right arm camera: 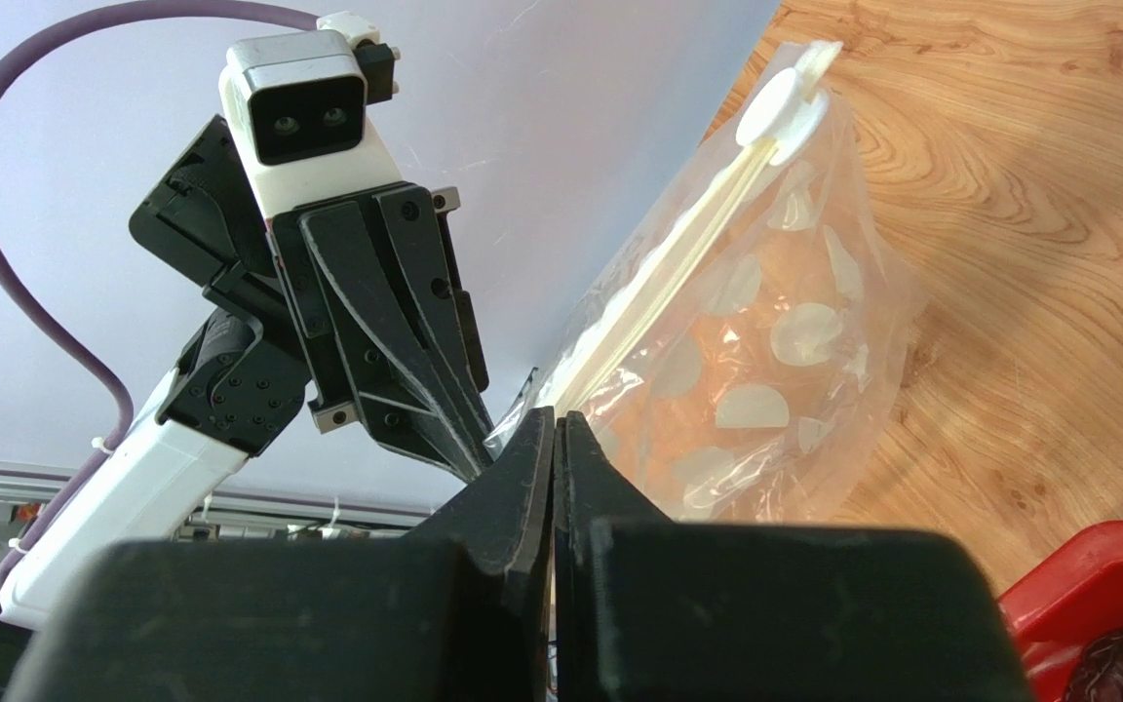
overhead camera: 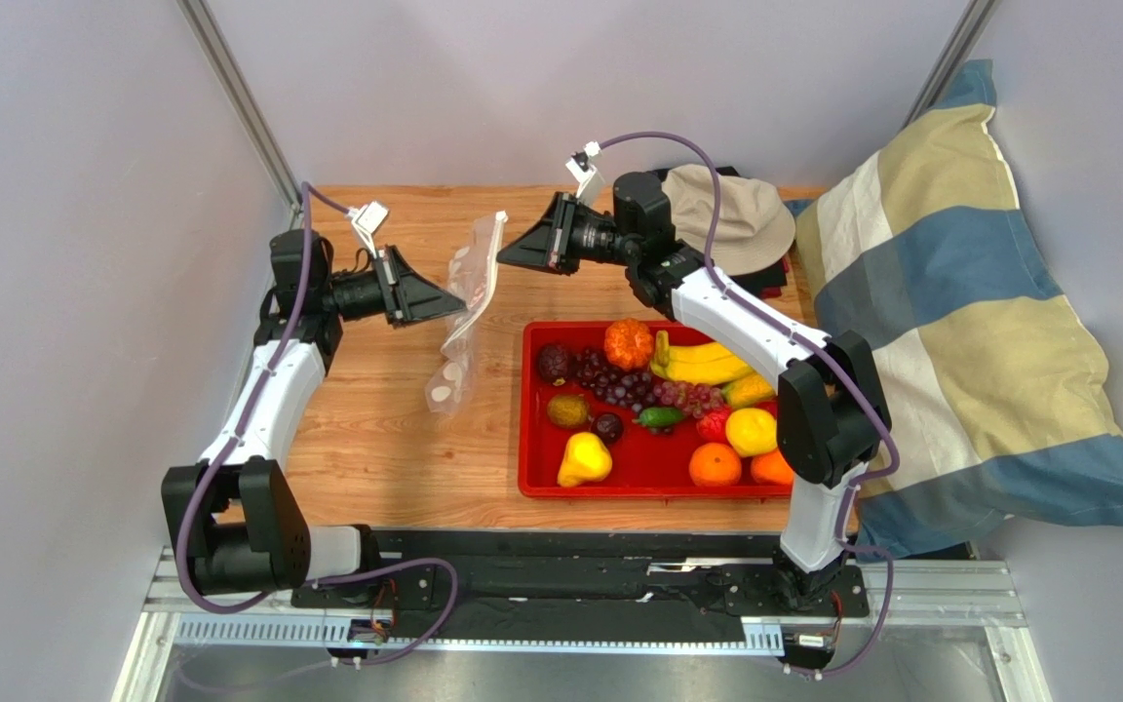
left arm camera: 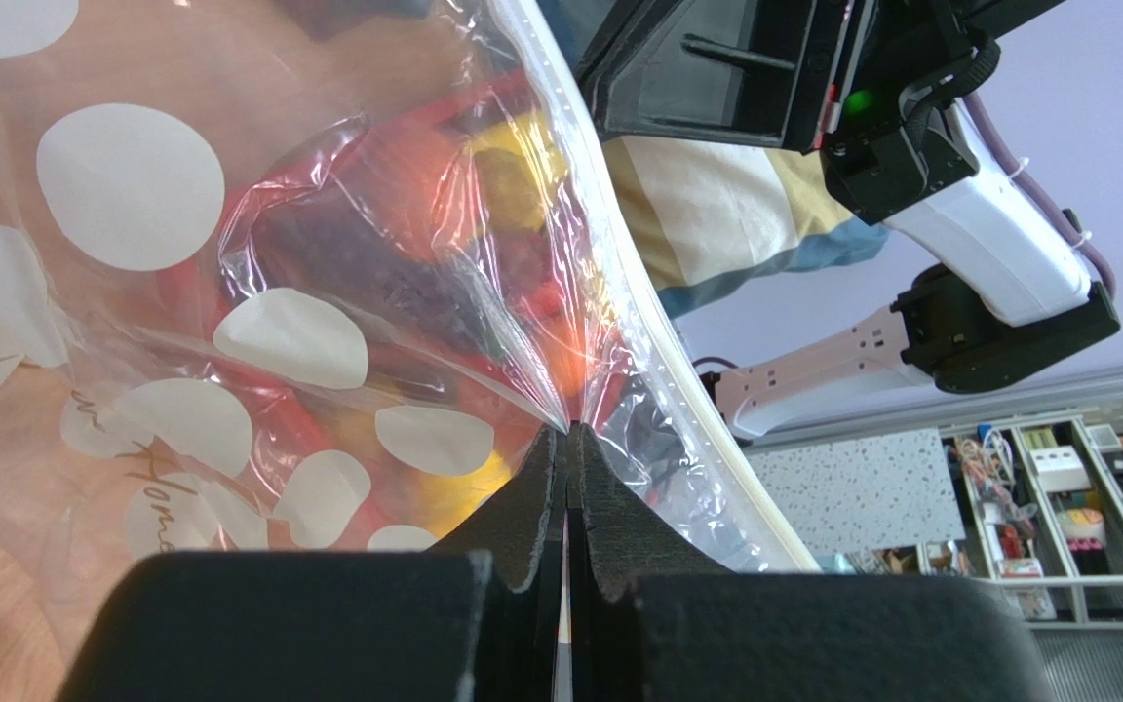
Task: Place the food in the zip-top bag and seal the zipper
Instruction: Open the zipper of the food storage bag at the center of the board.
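The zip-top bag [overhead camera: 465, 300], clear with white dots, is held up off the table left of the red tray. My left gripper [overhead camera: 447, 306] is shut on its film, and in the left wrist view [left arm camera: 572, 429] the plastic bunches at the tips. My right gripper [overhead camera: 503, 263] is shut at the bag's upper edge beside the zipper [left arm camera: 670, 366]; the film reaches its tips [right arm camera: 553, 419]. The zipper strip [right arm camera: 670, 278] ends in a white tab. The food lies in the tray: banana bunch [overhead camera: 699, 360], grapes [overhead camera: 641, 388], orange [overhead camera: 714, 464], pear [overhead camera: 582, 461], yellow round fruit [overhead camera: 752, 430], plum [overhead camera: 554, 361].
The red tray [overhead camera: 528, 439] sits at centre right of the wooden table. A beige hat [overhead camera: 729, 212] lies at the back behind the right arm. A striped pillow [overhead camera: 963, 322] fills the right side. Grey walls close in the left and back.
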Robot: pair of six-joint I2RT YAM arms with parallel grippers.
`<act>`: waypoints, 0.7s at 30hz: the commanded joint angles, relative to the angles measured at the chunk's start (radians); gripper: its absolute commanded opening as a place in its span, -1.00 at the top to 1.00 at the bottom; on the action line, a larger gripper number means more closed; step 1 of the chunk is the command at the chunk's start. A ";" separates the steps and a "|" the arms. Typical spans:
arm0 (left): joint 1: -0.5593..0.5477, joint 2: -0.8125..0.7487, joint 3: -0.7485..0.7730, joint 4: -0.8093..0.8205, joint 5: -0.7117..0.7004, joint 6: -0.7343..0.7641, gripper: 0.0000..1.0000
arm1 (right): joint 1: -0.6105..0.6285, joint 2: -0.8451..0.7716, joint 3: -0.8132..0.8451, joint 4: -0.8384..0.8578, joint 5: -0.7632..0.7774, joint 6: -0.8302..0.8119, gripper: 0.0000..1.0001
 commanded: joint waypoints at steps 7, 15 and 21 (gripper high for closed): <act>0.003 -0.039 -0.009 0.105 0.037 -0.036 1.00 | 0.012 -0.004 -0.004 0.036 -0.023 -0.005 1.00; 0.005 -0.058 -0.021 0.142 0.039 -0.043 1.00 | 0.013 0.008 -0.001 0.007 -0.020 0.020 0.91; 0.003 -0.075 -0.033 0.165 0.022 -0.022 1.00 | 0.018 0.016 0.003 0.024 -0.043 0.045 0.80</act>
